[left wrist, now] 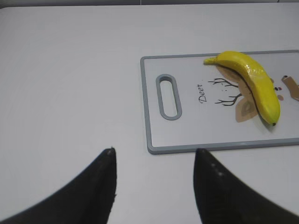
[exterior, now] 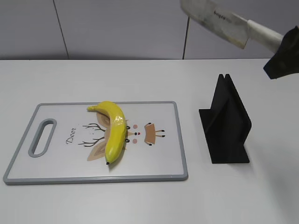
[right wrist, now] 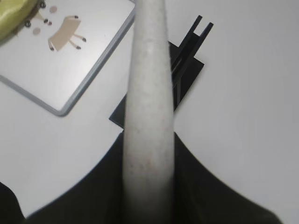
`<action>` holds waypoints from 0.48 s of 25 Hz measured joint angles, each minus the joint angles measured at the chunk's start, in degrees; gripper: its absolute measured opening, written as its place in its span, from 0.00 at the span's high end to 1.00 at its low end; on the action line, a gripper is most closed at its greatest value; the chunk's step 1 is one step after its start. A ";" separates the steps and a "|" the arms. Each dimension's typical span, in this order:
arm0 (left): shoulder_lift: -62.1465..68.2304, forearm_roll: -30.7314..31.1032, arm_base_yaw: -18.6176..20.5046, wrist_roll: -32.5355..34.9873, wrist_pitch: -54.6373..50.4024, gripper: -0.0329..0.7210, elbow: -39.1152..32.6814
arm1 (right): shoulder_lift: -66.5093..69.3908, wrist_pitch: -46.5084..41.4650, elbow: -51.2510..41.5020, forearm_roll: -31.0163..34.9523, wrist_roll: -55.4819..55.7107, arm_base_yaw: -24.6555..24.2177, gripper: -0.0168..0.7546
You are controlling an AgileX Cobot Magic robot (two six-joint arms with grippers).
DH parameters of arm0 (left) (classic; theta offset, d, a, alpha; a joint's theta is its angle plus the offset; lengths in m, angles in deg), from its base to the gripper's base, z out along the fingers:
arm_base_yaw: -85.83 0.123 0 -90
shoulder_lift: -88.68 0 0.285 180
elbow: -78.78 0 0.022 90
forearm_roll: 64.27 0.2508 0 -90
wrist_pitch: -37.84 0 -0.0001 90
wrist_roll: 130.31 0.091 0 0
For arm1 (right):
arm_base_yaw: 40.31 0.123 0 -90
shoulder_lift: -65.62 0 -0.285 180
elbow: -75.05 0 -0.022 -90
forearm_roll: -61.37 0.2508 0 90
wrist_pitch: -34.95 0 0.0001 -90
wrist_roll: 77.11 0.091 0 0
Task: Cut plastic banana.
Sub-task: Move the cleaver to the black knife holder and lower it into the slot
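Right tool (exterior: 282, 52) clamped on knife (exterior: 219, 21) handle, high above worktop's far right corner; left tool (left wrist: 154, 161) fingers apart, empty, near front-left edge.

A white table (exterior: 140, 74) is seen, on which two things are laid directly. A grey-rimmed cutting board (exterior: 159, 158) with a handle slot and a deer drawing is set just ahead of the left gripper's parted jaws. A black knife stand (exterior: 226, 123) is placed upright beside it, below the right gripper's jaws.
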 joint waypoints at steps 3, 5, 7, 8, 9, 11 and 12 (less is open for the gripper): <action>2.88 -1.05 0.00 0.41 0.97 0.29 1.02 | 2.20 -0.44 0.00 0.00 -10.30 0.00 0.76; 5.14 -2.18 0.00 2.79 2.29 0.27 3.17 | 3.65 -0.50 0.00 0.00 -15.24 0.00 0.76; 7.90 -2.88 0.00 5.26 4.20 0.23 5.65 | 5.01 -0.70 0.00 -0.06 -21.40 0.00 0.76; 9.18 -3.00 0.00 6.30 5.07 0.21 7.06 | 5.75 -1.15 0.00 -0.11 -25.95 0.00 0.76; 10.80 -3.12 0.00 7.36 6.05 0.19 8.49 | 6.38 -1.84 0.04 -0.11 -30.85 0.00 0.76; 14.19 -3.74 0.00 11.08 7.25 0.17 11.16 | 8.07 -3.49 0.64 1.06 -38.05 0.00 0.76; 16.29 -4.58 0.00 14.27 7.41 0.17 12.64 | 9.02 -3.89 1.30 2.24 -40.20 0.00 0.76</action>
